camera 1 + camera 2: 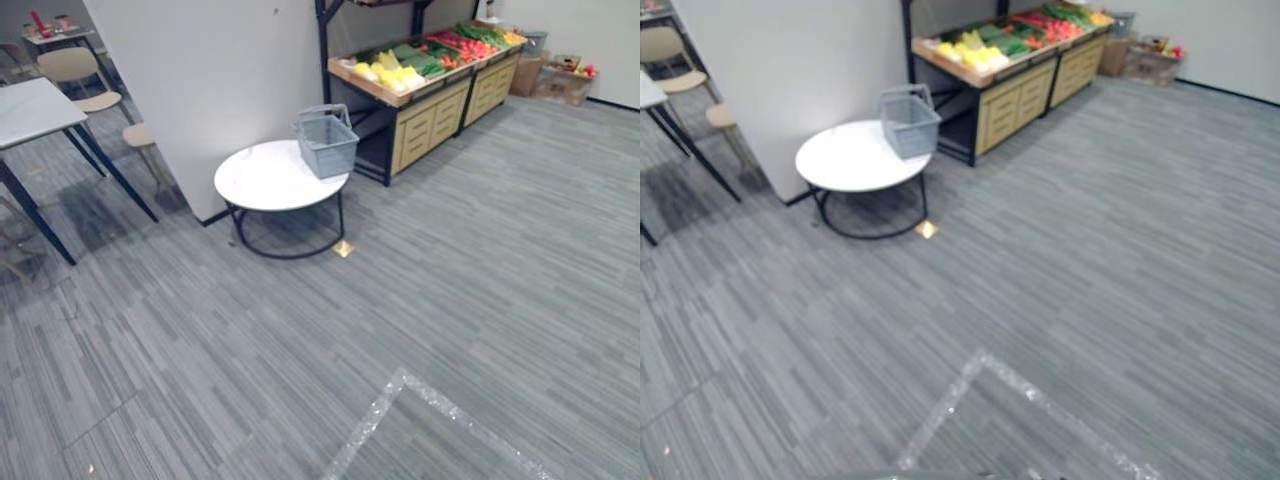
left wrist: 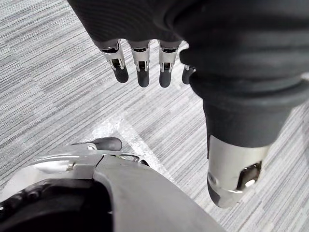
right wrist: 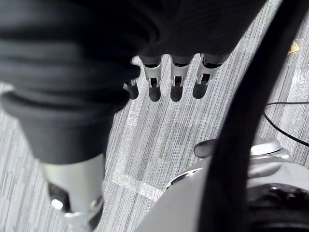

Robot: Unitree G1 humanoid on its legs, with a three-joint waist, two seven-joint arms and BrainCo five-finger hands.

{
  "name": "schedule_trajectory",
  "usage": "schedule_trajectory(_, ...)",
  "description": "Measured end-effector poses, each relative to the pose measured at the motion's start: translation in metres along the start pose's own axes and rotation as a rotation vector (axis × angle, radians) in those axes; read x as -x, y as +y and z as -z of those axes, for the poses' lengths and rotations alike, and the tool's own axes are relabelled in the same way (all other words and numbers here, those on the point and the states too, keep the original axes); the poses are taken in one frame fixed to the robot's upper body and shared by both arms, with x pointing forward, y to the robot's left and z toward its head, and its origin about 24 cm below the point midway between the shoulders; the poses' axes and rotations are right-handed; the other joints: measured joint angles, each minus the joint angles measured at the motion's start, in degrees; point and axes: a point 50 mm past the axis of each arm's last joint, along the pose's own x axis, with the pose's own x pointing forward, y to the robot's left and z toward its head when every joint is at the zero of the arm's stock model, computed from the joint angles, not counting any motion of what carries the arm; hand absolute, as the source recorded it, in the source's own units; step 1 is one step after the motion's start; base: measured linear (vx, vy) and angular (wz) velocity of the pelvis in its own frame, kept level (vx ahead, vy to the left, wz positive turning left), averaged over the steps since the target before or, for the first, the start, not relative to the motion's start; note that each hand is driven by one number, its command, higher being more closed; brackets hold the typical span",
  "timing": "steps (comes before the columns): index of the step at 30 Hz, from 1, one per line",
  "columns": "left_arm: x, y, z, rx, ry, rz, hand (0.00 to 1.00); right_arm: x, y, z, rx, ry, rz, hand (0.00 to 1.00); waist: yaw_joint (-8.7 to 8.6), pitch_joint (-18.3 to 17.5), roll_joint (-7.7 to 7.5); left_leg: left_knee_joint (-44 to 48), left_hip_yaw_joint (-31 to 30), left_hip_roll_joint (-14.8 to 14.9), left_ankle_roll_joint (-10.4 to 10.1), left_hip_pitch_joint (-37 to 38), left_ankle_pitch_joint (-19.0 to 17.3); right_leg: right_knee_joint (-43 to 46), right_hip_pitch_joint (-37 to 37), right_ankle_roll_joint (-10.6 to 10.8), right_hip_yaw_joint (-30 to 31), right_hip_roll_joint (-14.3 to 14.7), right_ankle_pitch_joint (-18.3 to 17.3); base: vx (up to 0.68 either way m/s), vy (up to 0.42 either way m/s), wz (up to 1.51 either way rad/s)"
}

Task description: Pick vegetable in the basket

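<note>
On my left wrist feed, the left hand (image 2: 145, 21) wears a black ribbed cover, with fine knit lines running across its back and wrist. Out of it come silver fingers (image 2: 140, 62), each a short metal segment with a dark slot and a rounded black tip. The thumb (image 2: 235, 166) is a thicker brushed-silver barrel with a dark cut-out near its dark end. The right hand (image 3: 188, 21) looks the same to me: black ribbed cover, silver fingers (image 3: 176, 77) tipped black, silver thumb (image 3: 72, 188).
</note>
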Motion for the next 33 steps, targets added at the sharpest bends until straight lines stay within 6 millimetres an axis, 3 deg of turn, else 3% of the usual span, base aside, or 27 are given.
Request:
schedule_trajectory(23, -0.001, 0.0, -0.003, 0.005, -0.005, 0.0, 0.0, 0.0, 0.0, 0.002, -0.056, 0.006, 0.023, 0.0, -0.19, 0.1, -0.35, -0.3, -0.1, -0.1, 0.3, 0.0, 0.2, -0.5, 0.2, -0.2, -0.5, 0.0, 0.2, 0.0, -0.008, 0.0)
schedule_trajectory(26, -0.002, -0.001, -0.007, 0.002, -0.015, -0.002, 0.0, -0.003, 0.005, -0.011, -0.061, -0.027, 0.009, 0.0, -0.27, 0.4, -0.02, 0.2, 0.4, 0.3, 0.3, -2.4, 0.6, 6.7, -5.7, -1.3, -0.1, -0.3, -2.3, -0.02, -0.016, -0.13)
schedule_trajectory(29, -0.005, 0.003, -0.024, 0.0, -0.055, -0.021, 0.0, -0.005, 0.012, -0.021, -0.085, -0.049, -0.008, 0.0, -0.25, 3.3, -1.42, 1.7, 0.4, 0.4, -0.1, -3.6, 0.5, 13.1, -9.1, -1.9, -0.1, -1.1, -5.2, -0.02, -0.047, -0.01)
schedule_trajectory(32, -0.005, 0.007, -0.026, 0.045, -0.063, -0.043, 0.0, -0.005, 0.014, -0.019, -0.103, -0.044, -0.012, 0.0, -0.29, 4.4, -1.68, 10.0, 0.6, 2.1, -3.0, -6.9, -4.4, 15.7, -9.6, -3.0, -0.4, -1.1, -8.5, 0.0, -0.115, 0.04)
schedule_trajectory(33, -0.005, 0.006, -0.027, 0.066, -0.068, -0.045, 0.0, -0.004, 0.012, -0.018, -0.099, -0.042, -0.008, 0.0, -0.03, 4.3, -1.87, 20.4, 0.4, 4.4, -4.3, -10.9, -7.5, 16.2, -9.4, -3.7, -0.6, -0.6, -9.4, 0.0, -0.116, 0.09)
